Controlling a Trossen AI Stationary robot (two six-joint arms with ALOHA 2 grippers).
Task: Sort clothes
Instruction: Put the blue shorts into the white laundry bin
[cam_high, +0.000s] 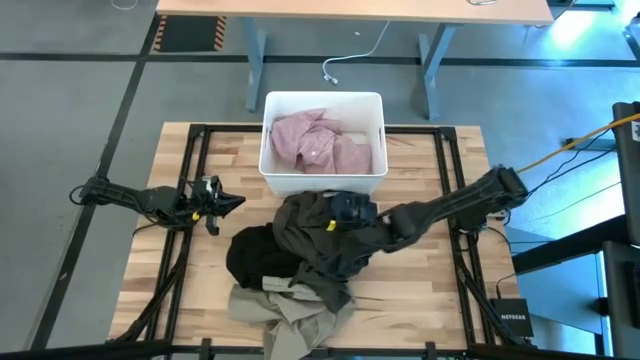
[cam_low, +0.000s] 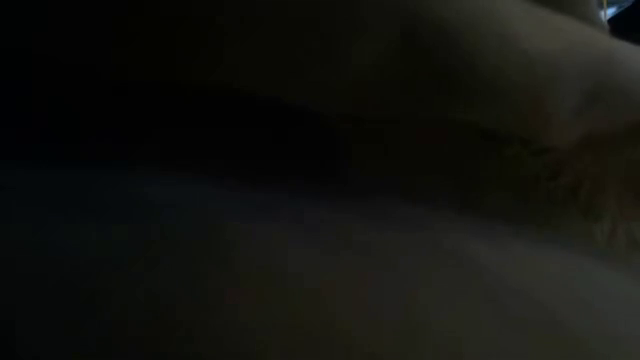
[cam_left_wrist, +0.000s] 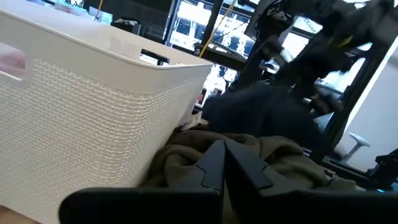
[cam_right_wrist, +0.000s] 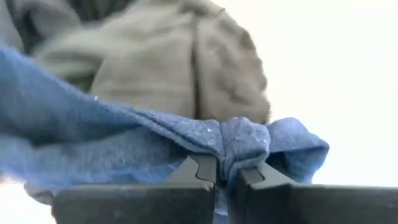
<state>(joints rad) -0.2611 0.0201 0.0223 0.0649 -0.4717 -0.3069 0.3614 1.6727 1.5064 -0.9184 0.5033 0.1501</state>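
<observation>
Now right tool (cam_right_wrist: 222, 174) pinches blue cloth (cam_right_wrist: 124, 137).

So the pale pink checked shirt (cam_high: 322, 143) is crumpled up in the white bin (cam_high: 272, 110), which sits at 12 o'clock on the table, filling most of it. The rest is one messy heap right around the table's centre and down toward 6. The dark olive garment (cam_high: 318, 243) is on top, bunched and draped, its upper edge just beside the bin's near wall. A bit of blue fabric (cam_high: 347, 207) sits on the olive one at its 1 o'clock side, pinched up into a fold. The black garment (cam_high: 255, 259) spills out at 9 o'clock of the heap, partly under the olive. The khaki-beige one (cam_high: 287, 306) lies flattest, at 6 o'clock, poking out from under both.
</observation>
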